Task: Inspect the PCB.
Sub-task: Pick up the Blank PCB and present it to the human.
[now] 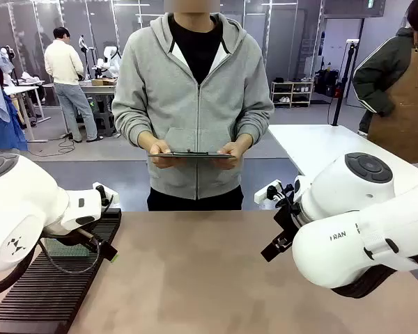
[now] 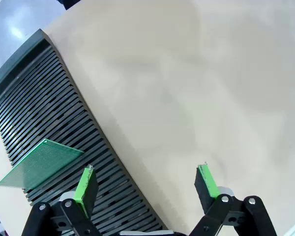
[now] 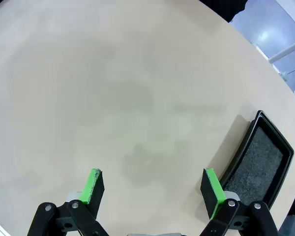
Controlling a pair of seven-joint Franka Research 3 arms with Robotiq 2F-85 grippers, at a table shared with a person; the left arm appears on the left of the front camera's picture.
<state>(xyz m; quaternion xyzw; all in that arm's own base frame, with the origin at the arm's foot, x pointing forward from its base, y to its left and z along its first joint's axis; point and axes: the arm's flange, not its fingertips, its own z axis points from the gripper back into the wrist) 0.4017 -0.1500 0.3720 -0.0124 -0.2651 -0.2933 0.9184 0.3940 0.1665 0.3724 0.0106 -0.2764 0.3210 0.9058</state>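
Front view: a person (image 1: 195, 90) in a grey hoodie stands at the far side of the bench (image 1: 195, 271), holding a dark clipboard (image 1: 191, 154) level in both hands. The left arm (image 1: 28, 209) hangs over a black ribbed rack (image 1: 49, 292) at the bench's left edge. A patch of the green PCB (image 1: 61, 246) shows beneath it, through a cable loop. The right arm (image 1: 362, 229) carries the only legible writing, the letters "FRAN".

Left wrist view: the left jaws stand wide apart, green pads (image 2: 86, 184) gripping nothing. The PCB (image 2: 39, 162) stands slotted in the rack (image 2: 49, 98), leaning, near the middle and just beside one pad without touching it.

Right wrist view: the right jaws are also wide apart and hold nothing, pads (image 3: 211, 189) over bare bench (image 3: 113, 88). This view adds a shallow black tray (image 3: 263, 162) with a dark grainy floor at the bench edge.
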